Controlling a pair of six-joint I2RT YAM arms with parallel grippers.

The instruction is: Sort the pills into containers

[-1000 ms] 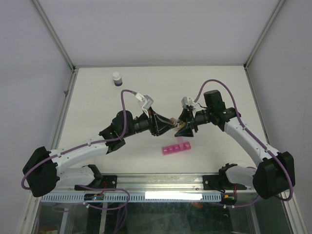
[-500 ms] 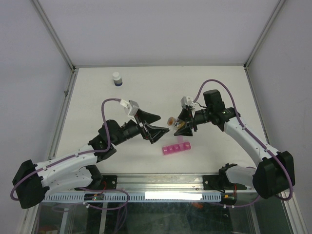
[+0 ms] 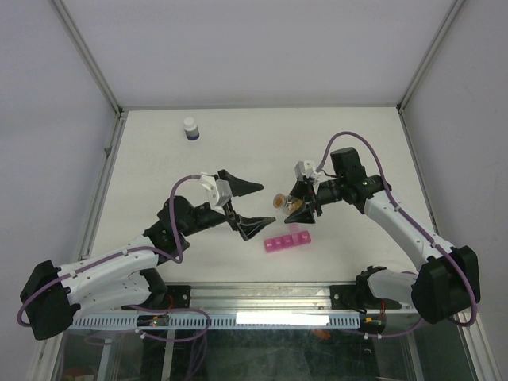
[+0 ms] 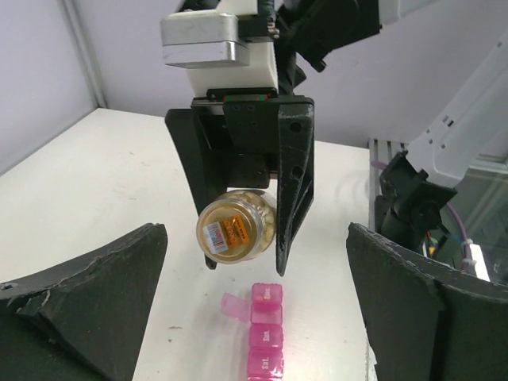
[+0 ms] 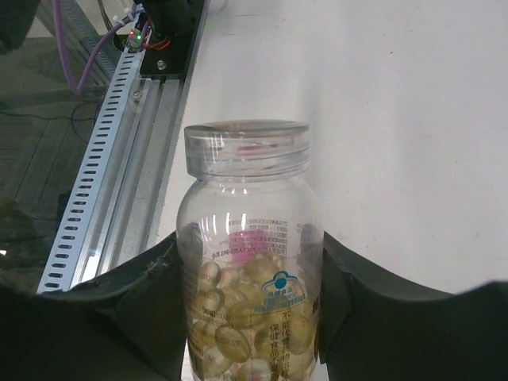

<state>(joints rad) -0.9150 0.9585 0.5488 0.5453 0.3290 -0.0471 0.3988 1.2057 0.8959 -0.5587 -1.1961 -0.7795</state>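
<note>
From above, a white-capped dark bottle (image 3: 190,128) stood far back on the surface (image 3: 159,167), well apart from the left hand (image 3: 266,205), whose fingers gaped wide on nothing. The right hand (image 3: 295,208) was clamped on a clear pill bottle (image 3: 282,202) just behind the pink containers (image 3: 287,240). The left wrist view showed that bottle tilted near the strip's end compartment, the next one's lid (image 4: 232,305) flipped open. The right wrist view showed yellow capsules (image 5: 222,341) filling the bottle's lower part.
</note>
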